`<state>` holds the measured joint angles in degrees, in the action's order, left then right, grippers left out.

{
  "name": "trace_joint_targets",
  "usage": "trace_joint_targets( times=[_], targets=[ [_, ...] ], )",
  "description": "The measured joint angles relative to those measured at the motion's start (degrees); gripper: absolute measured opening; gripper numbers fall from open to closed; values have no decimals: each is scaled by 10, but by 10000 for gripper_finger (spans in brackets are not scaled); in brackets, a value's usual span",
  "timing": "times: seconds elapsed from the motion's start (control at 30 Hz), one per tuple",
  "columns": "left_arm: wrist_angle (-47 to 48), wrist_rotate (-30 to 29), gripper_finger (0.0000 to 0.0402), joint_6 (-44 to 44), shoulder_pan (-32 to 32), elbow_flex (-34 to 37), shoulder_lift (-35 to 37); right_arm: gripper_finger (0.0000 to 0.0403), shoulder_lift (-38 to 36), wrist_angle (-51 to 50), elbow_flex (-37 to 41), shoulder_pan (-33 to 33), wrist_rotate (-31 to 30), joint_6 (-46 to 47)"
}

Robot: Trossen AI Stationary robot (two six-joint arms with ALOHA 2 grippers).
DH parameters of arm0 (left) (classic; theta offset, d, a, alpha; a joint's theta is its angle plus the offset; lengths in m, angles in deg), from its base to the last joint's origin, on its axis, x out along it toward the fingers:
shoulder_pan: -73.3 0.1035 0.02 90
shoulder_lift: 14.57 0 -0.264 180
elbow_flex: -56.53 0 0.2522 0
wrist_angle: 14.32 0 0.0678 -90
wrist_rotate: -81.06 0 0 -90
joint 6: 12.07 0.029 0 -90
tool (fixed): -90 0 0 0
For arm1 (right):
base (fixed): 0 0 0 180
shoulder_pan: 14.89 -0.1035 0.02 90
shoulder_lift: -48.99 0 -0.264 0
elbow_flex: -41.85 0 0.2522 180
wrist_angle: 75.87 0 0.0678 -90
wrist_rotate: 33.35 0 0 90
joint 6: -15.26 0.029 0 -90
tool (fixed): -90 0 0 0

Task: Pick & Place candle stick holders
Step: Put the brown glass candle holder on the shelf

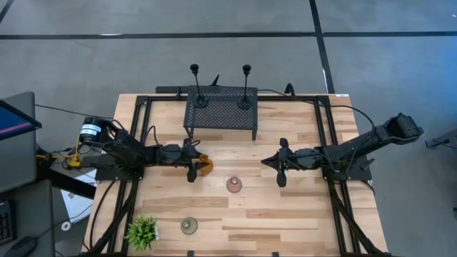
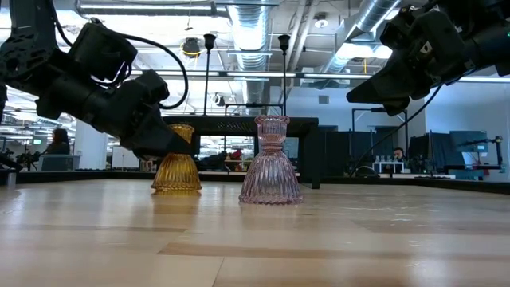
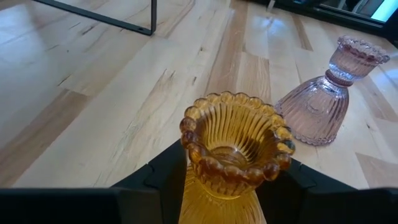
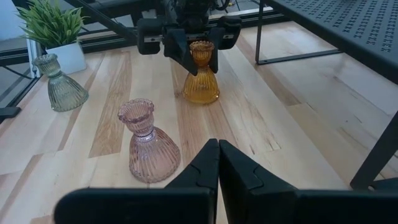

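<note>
The amber holder (image 1: 206, 165) stands upright on the table with my left gripper (image 1: 201, 165) part open about it; it also shows in the left wrist view (image 3: 235, 146) and the low view (image 2: 177, 169). The pink holder (image 1: 233, 185) stands on its base near the table's middle. The grey-green holder (image 1: 188, 226) stands near the front edge. Two tall black holders (image 1: 196, 86) (image 1: 246, 84) stand on the black mesh stand (image 1: 221, 111). My right gripper (image 1: 264, 161) is shut and empty, right of the pink holder and above the table. My left gripper has the amber holder's narrow neck under its beaded cup (image 3: 214, 186) between its two part-open fingers (image 3: 165, 183). The fingers come level from the table's left side, one on each side of the neck. The holder stands upright, its base (image 2: 177, 185) on the table.
A small spiky green plant (image 1: 143, 232) in a white pot stands at the front left corner, beside the grey-green holder. The mesh stand fills the far middle of the table. Bare wood lies between the pink holder and the table's right edge (image 1: 357, 214).
</note>
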<state>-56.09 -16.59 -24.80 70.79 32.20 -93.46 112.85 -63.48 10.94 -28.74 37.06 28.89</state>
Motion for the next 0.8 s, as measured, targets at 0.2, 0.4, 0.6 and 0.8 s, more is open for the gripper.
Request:
trace_joint_targets(
  times=[0.2, 0.4, 0.6, 0.8],
  targets=[
    [7, 3, 163, -2, 0, 0, 27, 1, 0, 0, 0, 0, 0, 0],
    [7, 13, 163, -2, -5, 0, 60, 1, 0, 0, 0, 0, 0, 0],
    [11, 12, 149, 2, -10, 0, 74, 1, 0, 0, 0, 0, 0, 0],
    [13, 12, 147, 2, -10, 0, 74, 1, 0, 0, 0, 0, 0, 0]
  ],
)
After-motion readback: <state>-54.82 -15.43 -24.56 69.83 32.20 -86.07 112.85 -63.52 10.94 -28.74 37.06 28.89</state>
